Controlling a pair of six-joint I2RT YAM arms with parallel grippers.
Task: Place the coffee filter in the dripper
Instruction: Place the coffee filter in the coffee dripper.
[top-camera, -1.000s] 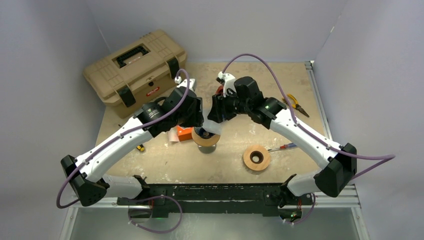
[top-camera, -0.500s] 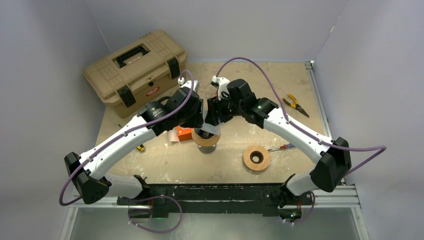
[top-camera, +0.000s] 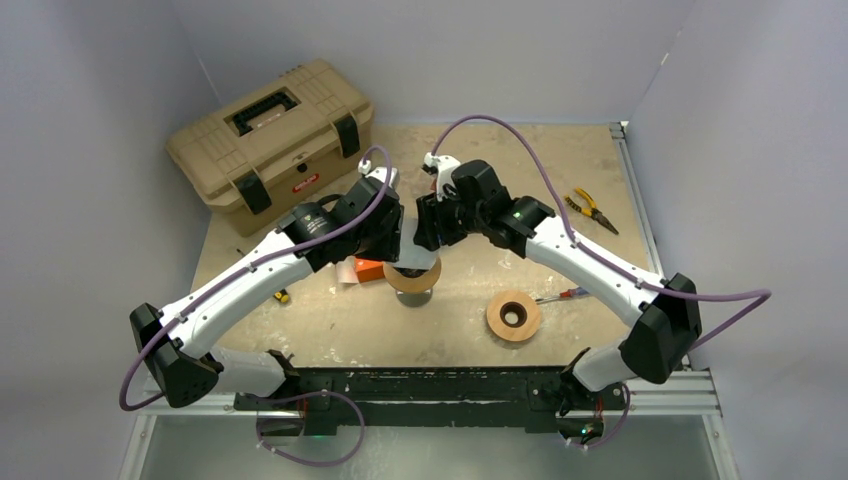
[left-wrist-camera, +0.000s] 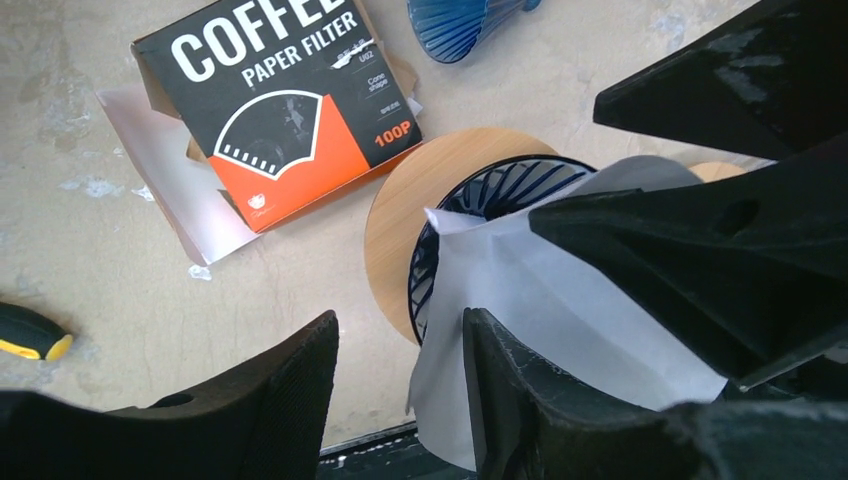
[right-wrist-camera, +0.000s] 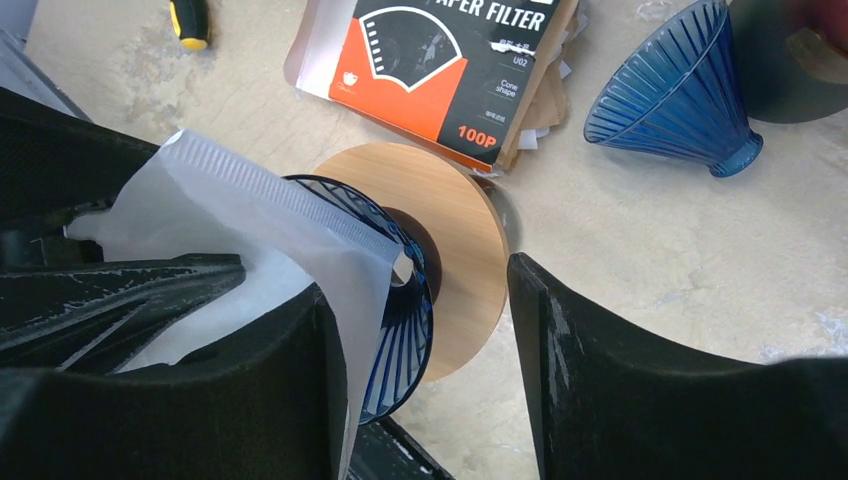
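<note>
The white paper coffee filter (left-wrist-camera: 545, 310) (right-wrist-camera: 255, 215) sits partly inside the blue ribbed dripper (left-wrist-camera: 500, 185) (right-wrist-camera: 408, 325), which wears a round wooden collar (left-wrist-camera: 415, 215) (top-camera: 413, 280). Much of the filter stands out above the rim. My left gripper (left-wrist-camera: 400, 365) (top-camera: 397, 248) is open, its right finger against the filter's edge and its left finger apart over the table. My right gripper (right-wrist-camera: 430, 370) (top-camera: 427, 243) is open too, with the paper draped over its left finger. Both grippers meet over the dripper.
The orange-and-black filter box (left-wrist-camera: 285, 110) (right-wrist-camera: 450, 55) lies just beyond the dripper. A second blue dripper (right-wrist-camera: 680, 95) lies on its side. A spare wooden ring (top-camera: 513, 315), a screwdriver (top-camera: 565, 294), pliers (top-camera: 590, 208) and a tan toolbox (top-camera: 270, 130) stand around.
The right arm has shifted only slightly. The filter shows more above the dripper in the top view. Both grippers stay over the dripper.
</note>
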